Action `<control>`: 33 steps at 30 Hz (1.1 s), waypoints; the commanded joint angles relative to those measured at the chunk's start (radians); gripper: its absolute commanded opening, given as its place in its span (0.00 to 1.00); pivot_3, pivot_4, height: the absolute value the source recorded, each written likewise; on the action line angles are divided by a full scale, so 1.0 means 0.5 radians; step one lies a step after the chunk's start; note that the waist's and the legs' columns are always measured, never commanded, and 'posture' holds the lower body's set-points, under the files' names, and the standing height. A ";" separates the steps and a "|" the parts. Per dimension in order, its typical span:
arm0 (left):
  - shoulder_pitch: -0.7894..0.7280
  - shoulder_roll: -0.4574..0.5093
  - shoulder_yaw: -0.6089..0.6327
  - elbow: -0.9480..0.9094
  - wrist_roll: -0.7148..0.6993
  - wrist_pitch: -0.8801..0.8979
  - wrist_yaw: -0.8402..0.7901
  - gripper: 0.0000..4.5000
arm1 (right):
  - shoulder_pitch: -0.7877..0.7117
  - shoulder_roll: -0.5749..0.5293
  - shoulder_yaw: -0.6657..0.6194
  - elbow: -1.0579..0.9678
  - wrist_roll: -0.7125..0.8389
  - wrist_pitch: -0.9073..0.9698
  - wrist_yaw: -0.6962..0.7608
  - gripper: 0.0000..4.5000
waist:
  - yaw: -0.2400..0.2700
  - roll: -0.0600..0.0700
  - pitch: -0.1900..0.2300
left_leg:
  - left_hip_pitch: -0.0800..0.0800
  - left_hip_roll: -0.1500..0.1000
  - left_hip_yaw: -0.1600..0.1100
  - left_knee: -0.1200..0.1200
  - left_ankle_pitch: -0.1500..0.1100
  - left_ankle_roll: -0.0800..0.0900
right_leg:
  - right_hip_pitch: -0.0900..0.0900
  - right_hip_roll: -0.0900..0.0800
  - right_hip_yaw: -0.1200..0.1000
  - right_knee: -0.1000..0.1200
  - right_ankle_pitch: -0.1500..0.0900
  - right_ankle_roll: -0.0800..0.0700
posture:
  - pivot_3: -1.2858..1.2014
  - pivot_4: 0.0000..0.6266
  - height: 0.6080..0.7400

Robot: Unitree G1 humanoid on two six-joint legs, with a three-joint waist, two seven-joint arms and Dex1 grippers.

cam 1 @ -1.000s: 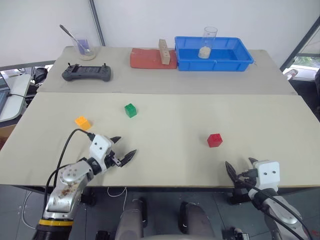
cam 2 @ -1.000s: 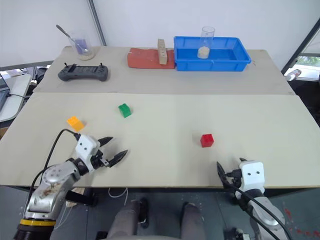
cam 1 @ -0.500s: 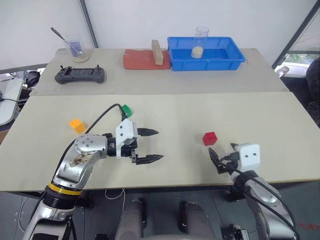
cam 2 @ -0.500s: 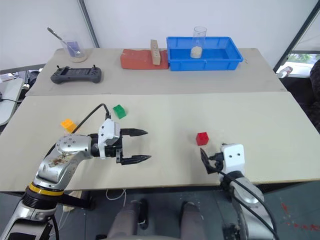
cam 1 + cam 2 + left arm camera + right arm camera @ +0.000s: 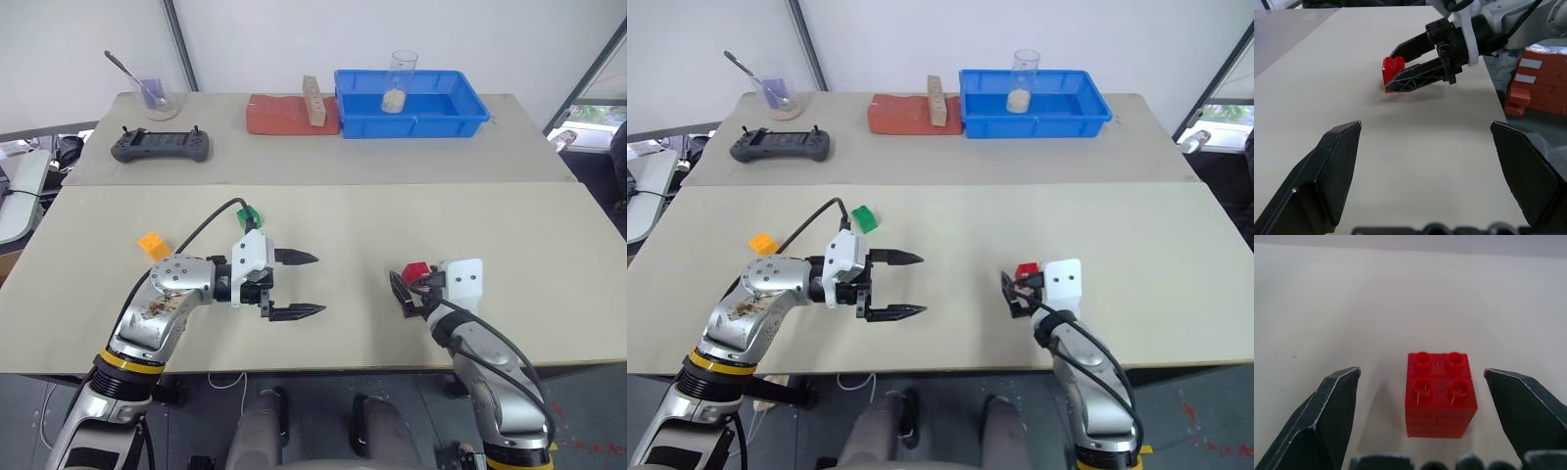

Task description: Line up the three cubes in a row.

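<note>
Key relation: the red cube (image 5: 1439, 394) sits on the worktop (image 5: 392, 215) straight between the two spread fingers of the right hand (image 5: 407, 294), not yet pinched.
Nearer arm: the right one.
Left hand (image 5: 299, 286): spread, holding nothing, well apart from the red cube.
Other cubes: green cube (image 5: 250, 213) and orange-yellow cube (image 5: 152, 244), far to the left.
Obstacles: none seems near.

No writing, label, brand mark, number or sign can be read on anything in these views.
</note>
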 commanded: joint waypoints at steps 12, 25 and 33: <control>0.017 0.012 0.040 -0.124 -0.065 0.036 0.023 1.00 | 0.003 -0.022 -0.036 -0.011 0.002 -0.046 -0.013 0.32 | 0.000 0.000 0.000 | 0.001 0.000 0.000 0.000 0.000 0.000 | -0.004 0.000 0.000 0.000 0.000 0.000 | 0.52 0.24 1.00; 0.247 0.096 0.206 -0.245 -0.108 0.075 0.121 1.00 | -0.177 -0.641 0.001 -0.037 0.334 -0.024 0.838 0.32 | -0.011 -0.001 0.001 | 0.002 0.000 0.001 0.001 0.000 0.000 | 0.001 0.000 0.004 0.000 0.000 0.000 | 0.52 0.24 1.00; 0.598 0.242 0.407 -0.411 -0.154 -0.011 0.106 1.00 | -0.782 -0.862 0.380 0.728 0.331 -0.566 1.857 0.32 | -0.019 -0.009 0.006 | 0.009 0.008 -0.002 0.001 0.000 0.000 | -0.005 0.010 0.003 0.000 0.000 0.000 | 0.52 0.24 1.00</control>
